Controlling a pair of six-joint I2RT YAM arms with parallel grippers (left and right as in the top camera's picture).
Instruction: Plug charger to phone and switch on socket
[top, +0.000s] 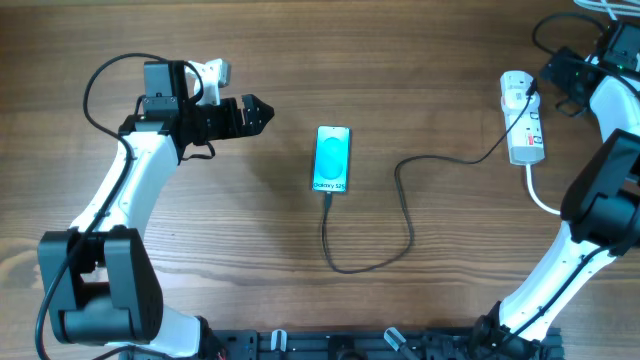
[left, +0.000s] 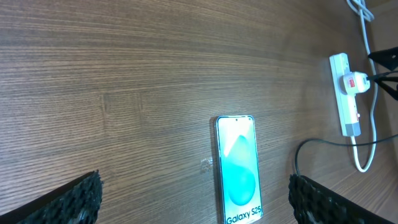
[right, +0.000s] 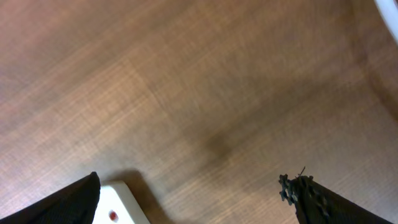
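Wood-grain table (top: 250, 230) fills all views; brown, horiz. grain, even light, soft shadows.

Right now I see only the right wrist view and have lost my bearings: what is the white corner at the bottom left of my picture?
Observer: That is one end of the power strip, a long white bar with a black cable running from it.
Operator: Where does that cable go?
Observer: It loops round to the near end of the phone, which lies flat with its screen lit. Whether the plug is seated I cannot tell.
Operator: And the other arm?
Observer: The left fingers stand open to the left of the phone, holding nothing.
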